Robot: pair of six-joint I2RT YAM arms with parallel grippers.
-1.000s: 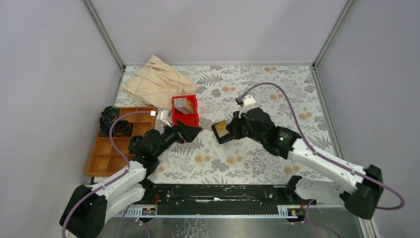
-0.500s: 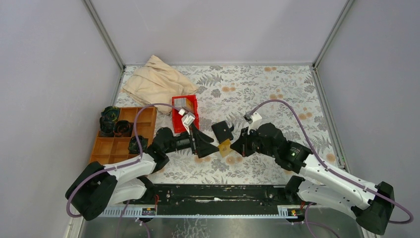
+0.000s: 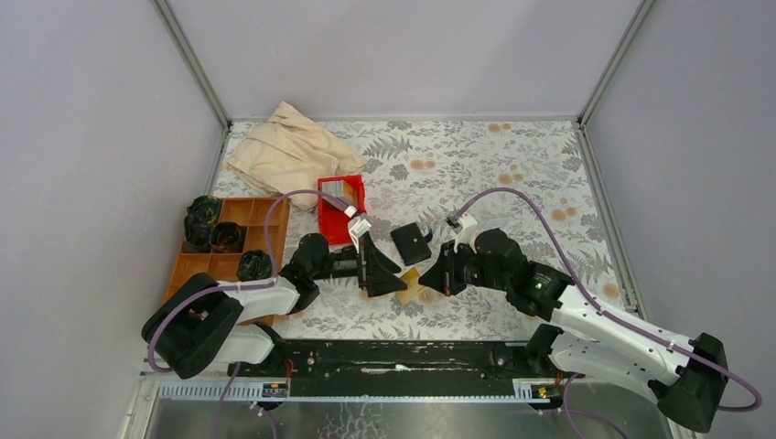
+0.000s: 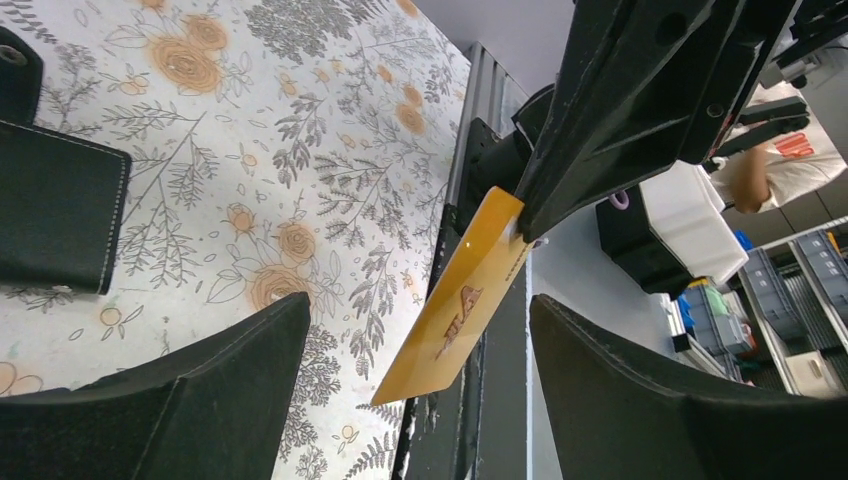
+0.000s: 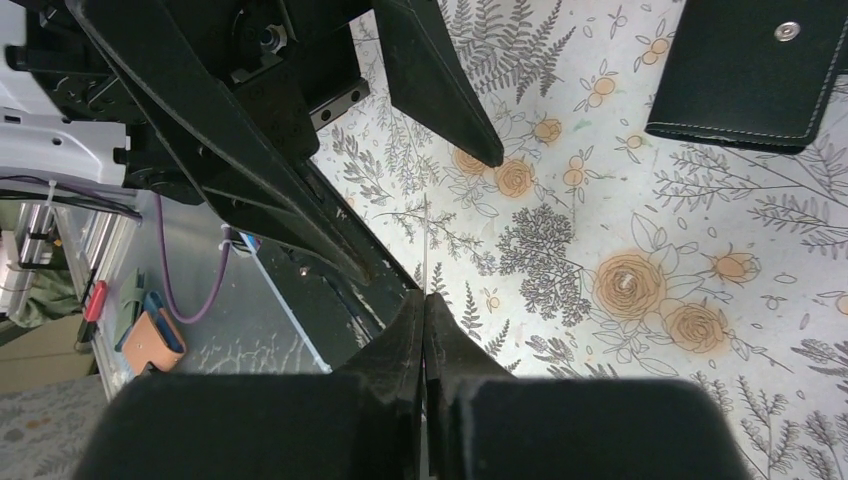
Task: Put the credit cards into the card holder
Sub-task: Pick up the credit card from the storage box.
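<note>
My right gripper (image 3: 437,279) is shut on one edge of a tan credit card (image 3: 412,283), which it holds well above the table. In the left wrist view this card (image 4: 460,300) hangs tilted between the spread fingers of my left gripper (image 4: 420,305), touching neither. The right wrist view shows it edge-on as a thin line (image 5: 425,235) running out of my right gripper (image 5: 425,300). The black card holder (image 3: 412,243) lies closed on the cloth just behind both grippers. My left gripper (image 3: 382,272) is open, facing right.
A red bin (image 3: 352,219) with more cards stands behind my left arm. A brown compartment tray (image 3: 197,288) with dark round objects sits at the left. Crumpled beige fabric (image 3: 288,151) lies at the back left. The black base rail (image 3: 403,357) runs along the near edge.
My right gripper carried the tan card from beside the card holder toward the near edge. My left gripper swung right from the red bin until its fingers flank the card, and narrowed slightly.
</note>
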